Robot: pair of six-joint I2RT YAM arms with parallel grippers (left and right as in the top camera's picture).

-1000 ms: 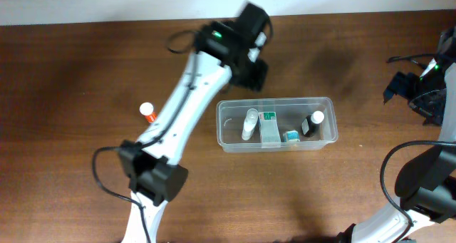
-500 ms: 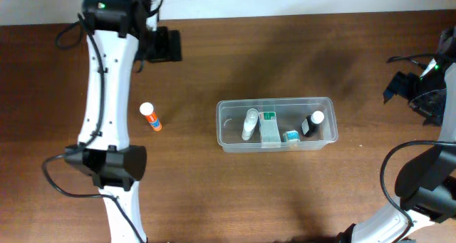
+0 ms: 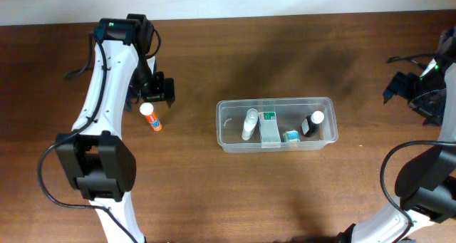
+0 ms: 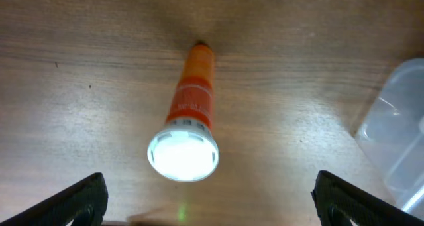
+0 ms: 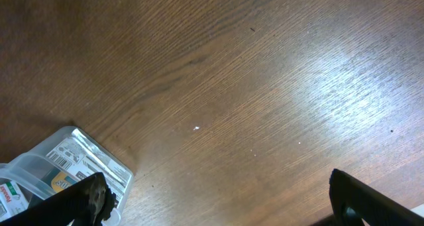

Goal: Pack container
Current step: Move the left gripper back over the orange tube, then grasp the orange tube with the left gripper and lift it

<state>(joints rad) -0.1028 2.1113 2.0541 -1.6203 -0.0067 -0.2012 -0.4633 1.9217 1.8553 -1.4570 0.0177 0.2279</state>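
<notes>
You have a brown wooden tabletop (image 3: 235, 193) under both arms. The left arm (image 3: 107, 93) reaches over the left side; its gripper (image 4: 211, 201) hangs over the wood with the jaws spread wide, one fingertip at each lower corner of the left wrist view, nothing held between them. The right arm (image 3: 427, 164) sits at the far right edge; its gripper (image 5: 225, 199) is likewise spread wide and empty, well apart from everything. The container (image 3: 224, 132), a clear rectangular bin, lies right of centre on the tabletop, long side left to right; one corner shows in each wrist view. Inside it you see a green-and-white box (image 3: 268, 127) near the middle, a clear bottle with white cap (image 3: 249, 123) just left of the box, a dark bottle with white cap (image 3: 312, 122) toward the right end, and a small teal item (image 3: 291, 135) between box and dark bottle. An orange tube (image 4: 191, 110) with a white cap stands upright on the bare wood left of the container, just below the left gripper and apart from its fingertips.
</notes>
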